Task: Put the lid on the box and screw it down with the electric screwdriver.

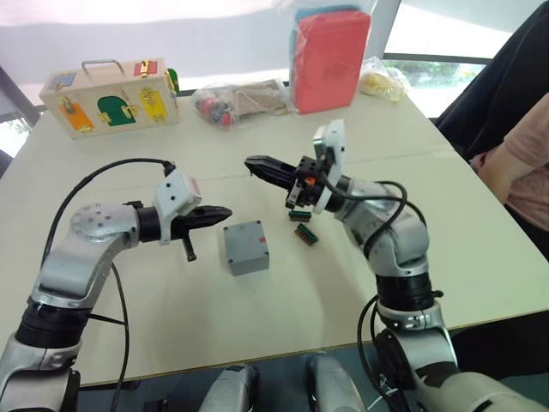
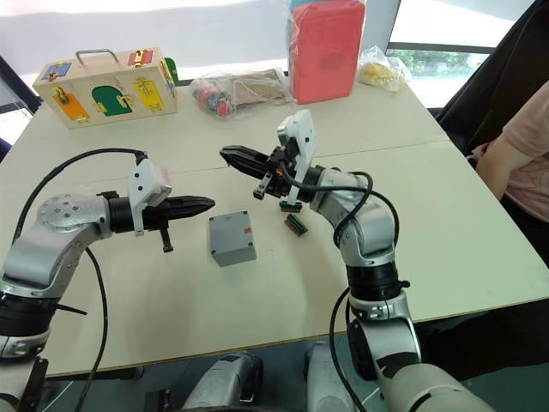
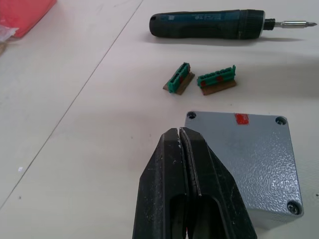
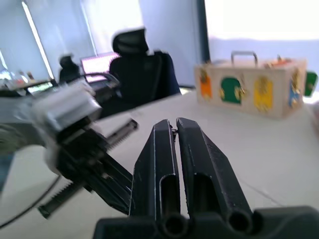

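Wide pale counter (image 1: pixel 446 223), with a person's sleeve at its right edge. Far side: wooden box (image 1: pixel 111 99), red pack (image 1: pixel 330 60), clear bags.

Left pincer (image 1: pixel 225 210) closed on nothing, hovering just left of the box (image 1: pixel 246 253). Right pincer (image 1: pixel 250 161) closed on a small screw, raised above the counter beyond the box and pointing toward the left arm.

Box mid-counter, between the arms, touched by neither. Lid (image 3: pixel 239 159) judged already seated: flat grey top flush over the box, no wires showing. First half apparently done; screwing down left.

Screwdriver (image 3: pixel 207 25) lying flat on the counter to the right of the box, bit bare, ungripped. To be picked up later, probably. Two green connectors (image 3: pixel 199 79) between it and the box.

Hard to say whether the corner holes (image 3: pixel 280 120) hold screws, or how tight. Far left corner of the lid hidden behind the left fingers (image 3: pixel 164 179) in the left wrist view. No light visible at the bit.
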